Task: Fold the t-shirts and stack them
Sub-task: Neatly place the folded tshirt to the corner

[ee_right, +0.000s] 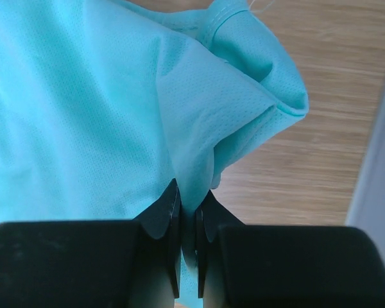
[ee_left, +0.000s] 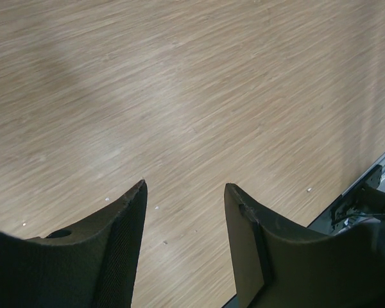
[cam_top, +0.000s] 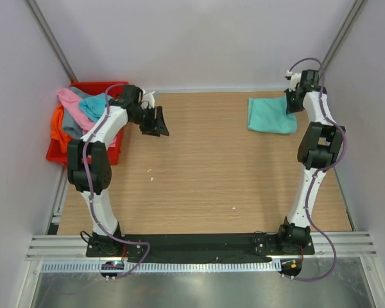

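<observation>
- Container: I see one rectangular red plastic bin (cam_top: 99, 85) at 10 o'clock on the wooden table (cam_top: 212, 173), against the left wall.
- Bin contents: four crumpled items.
  - A pink cloth t-shirt (cam_top: 74, 106) lies on top at the far side.
  - A turquoise blue cloth t-shirt (cam_top: 96, 104) sits just beside it at its 3 o'clock.
  - An orange cloth t-shirt (cam_top: 58, 128) hangs over the left rim.
  - A grey cloth t-shirt (cam_top: 72, 127) lies between the pink and the orange.
- Task item: the mint green cloth t-shirt (cam_top: 269, 115) lies folded in a rough rectangle at 1 o'clock on the table, well apart from the bin.
- Right gripper (ee_right: 188, 199): the jaws are pressed together, pinching a fold at the mint green shirt's right edge.
- Left gripper (ee_left: 185, 189): the jaws are spread with nothing between them, over bare wood near the bin's 3 o'clock side.
- Obscured:
  - The left arm covers the bin's right wall and part of the turquoise shirt.
  - The grey shirt is mostly buried.
  - The right wrist view cuts off most of the mint green shirt.
</observation>
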